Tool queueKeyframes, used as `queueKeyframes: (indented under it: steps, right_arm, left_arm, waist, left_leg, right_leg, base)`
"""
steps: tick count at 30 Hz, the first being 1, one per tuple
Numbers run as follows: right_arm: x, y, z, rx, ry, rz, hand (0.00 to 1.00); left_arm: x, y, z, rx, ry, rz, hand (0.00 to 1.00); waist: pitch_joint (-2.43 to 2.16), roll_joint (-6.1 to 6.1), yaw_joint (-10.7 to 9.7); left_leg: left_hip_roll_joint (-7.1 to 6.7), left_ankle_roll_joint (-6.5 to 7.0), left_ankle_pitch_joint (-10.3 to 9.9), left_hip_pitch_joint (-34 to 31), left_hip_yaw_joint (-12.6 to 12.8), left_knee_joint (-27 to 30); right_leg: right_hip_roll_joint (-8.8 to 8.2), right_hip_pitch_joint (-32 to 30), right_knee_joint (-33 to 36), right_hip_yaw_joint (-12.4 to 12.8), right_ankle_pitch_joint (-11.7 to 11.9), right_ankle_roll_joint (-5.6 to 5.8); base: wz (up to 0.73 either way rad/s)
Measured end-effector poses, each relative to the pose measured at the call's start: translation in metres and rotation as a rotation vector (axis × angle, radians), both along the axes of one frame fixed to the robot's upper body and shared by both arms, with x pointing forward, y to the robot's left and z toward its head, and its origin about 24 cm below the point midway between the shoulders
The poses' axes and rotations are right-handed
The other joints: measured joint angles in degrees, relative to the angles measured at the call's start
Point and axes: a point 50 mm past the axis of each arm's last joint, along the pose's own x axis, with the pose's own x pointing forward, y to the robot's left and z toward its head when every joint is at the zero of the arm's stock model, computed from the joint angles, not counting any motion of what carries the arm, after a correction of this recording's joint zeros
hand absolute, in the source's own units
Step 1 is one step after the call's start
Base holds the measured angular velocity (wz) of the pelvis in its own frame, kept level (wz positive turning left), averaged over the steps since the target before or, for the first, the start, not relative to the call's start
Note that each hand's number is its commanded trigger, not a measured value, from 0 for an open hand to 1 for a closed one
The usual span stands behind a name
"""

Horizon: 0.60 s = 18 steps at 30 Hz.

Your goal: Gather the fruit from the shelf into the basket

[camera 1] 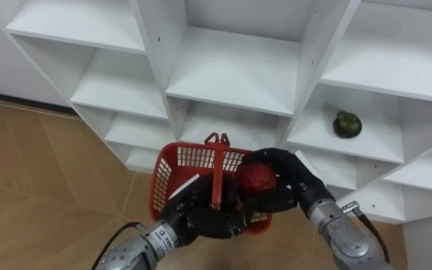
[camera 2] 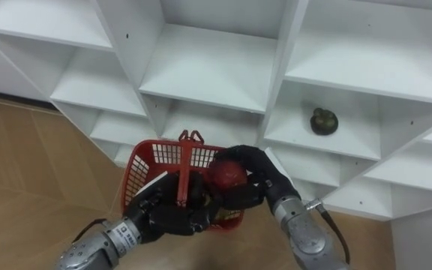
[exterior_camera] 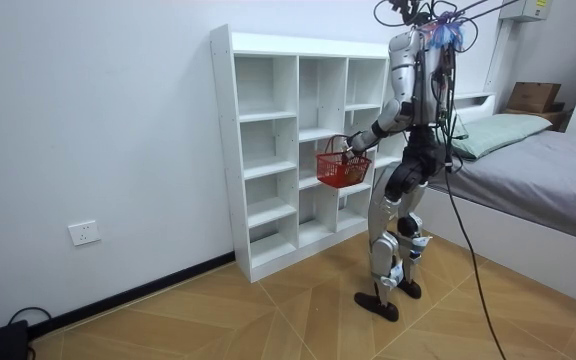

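Red fruit [camera 1: 257,178] held over the basket [camera 1: 172,171] at the closet [camera 1: 231,71]

The red fruit is gripped in the right hand [camera 1: 295,187], whose dark fingers are curled round it, just above the basket's open top near its 3 o'clock rim. The red mesh basket is carried by the left hand [camera 1: 201,216]. That hand's fingers are closed round the handle [camera 1: 217,169], which stands upright across the basket's middle, and the hand sits at about 6 o'clock of the basket. A second fruit, a dark green one [camera 1: 346,124], lies alone on a shelf of the white closet, at roughly 2 o'clock from the basket and well apart from both hands. In the room view the robot is seen standing upright on the wooden floor [exterior_camera: 268,310] right in front of the closet, the basket raised before the middle shelves; a bed [exterior_camera: 548,175] is seen at 3 o'clock of the robot.
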Motion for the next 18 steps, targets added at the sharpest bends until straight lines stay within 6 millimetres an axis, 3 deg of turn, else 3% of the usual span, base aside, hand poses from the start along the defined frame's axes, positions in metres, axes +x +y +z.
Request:
queueKeyframes:
  steps: [18]
  right_arm:
    - [0.003, 0.013, 0.011, 0.000, -0.048, 0.066, 0.00]
  left_arm:
    - [0.000, -0.002, 0.000, -0.056, 0.032, -0.011, 1.00]
  waist:
    - [-0.01, 1.03, 0.05]
  left_leg:
    - [0.10, -0.02, -0.01, -0.28, -0.02, 0.07]
  right_leg:
    - [0.12, -0.22, 0.28, 0.17, 0.06, -0.10]
  base:
    - [0.00]
